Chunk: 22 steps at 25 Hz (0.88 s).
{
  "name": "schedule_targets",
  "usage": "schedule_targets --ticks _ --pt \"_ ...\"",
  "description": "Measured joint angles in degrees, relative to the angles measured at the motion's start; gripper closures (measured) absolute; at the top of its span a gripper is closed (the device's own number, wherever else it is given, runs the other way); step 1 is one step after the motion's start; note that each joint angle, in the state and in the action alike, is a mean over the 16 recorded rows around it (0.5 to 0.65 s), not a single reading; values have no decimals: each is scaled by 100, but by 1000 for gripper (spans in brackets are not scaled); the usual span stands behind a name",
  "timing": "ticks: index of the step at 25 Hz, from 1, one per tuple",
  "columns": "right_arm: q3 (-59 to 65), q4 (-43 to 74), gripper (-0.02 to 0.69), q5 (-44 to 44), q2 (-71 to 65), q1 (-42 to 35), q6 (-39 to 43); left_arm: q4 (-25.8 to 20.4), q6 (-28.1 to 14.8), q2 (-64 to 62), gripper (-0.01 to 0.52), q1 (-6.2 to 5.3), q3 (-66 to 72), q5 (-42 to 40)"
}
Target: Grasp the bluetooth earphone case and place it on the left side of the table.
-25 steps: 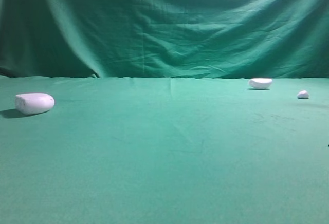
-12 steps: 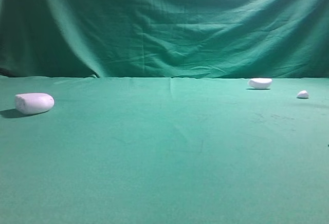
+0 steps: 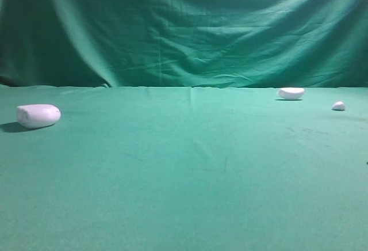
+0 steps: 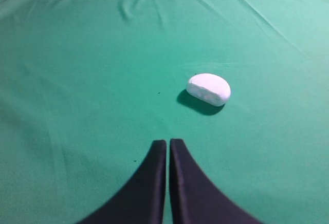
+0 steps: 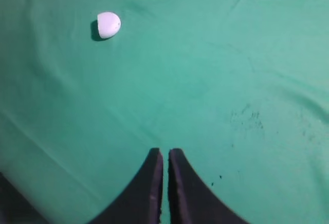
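The bluetooth earphone case (image 3: 38, 115) lay on the left side of the table (image 3: 184, 193), well apart from the two smaller white things on the right, so the job looked done or close to done. The left gripper (image 4: 168, 143) was pinched closed with nothing in it, and the case (image 4: 208, 88) sat on the cloth ahead of it and a bit to the right, not touching it. The right gripper (image 5: 165, 152) was closed and empty too, over bare cloth. Not much could go wrong, I think, but if the left arm swung low over the cloth it could bump the smooth round case and make it slide or roll away. There was also a mix-up risk, because the white half-oval (image 3: 291, 93) and the tiny white lump (image 3: 338, 106) were the same color as the case, and an arm could go for the wrong one. The white piece (image 5: 108, 24) in the right wrist view was hard to name; I could not tell which of the two small ones it was. Neither arm showed in the high view, so where each one hung was hidden there. Only the dark fingertips showed in the wrist views. Some dark specks (image 5: 245, 117) marked the cloth, too small to make out.
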<state>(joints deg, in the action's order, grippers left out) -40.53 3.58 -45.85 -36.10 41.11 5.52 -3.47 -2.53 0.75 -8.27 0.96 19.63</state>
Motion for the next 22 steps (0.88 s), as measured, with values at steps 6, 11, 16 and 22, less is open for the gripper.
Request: schedule_targets --ticks 6,11,16,22 --pt "1068 171 665 796 943 -557 -41 0 0 0 514 0 0 0" --pt "2053 280 665 1484 1783 -1402 -40 0 0 0 514 0 0 0" --pt "2944 303 665 1938 2601 -2351 -37 0 0 0 514 0 0 0" --pt "3700 251 665 2166 3317 -3181 -33 0 0 0 514 0 0 0"
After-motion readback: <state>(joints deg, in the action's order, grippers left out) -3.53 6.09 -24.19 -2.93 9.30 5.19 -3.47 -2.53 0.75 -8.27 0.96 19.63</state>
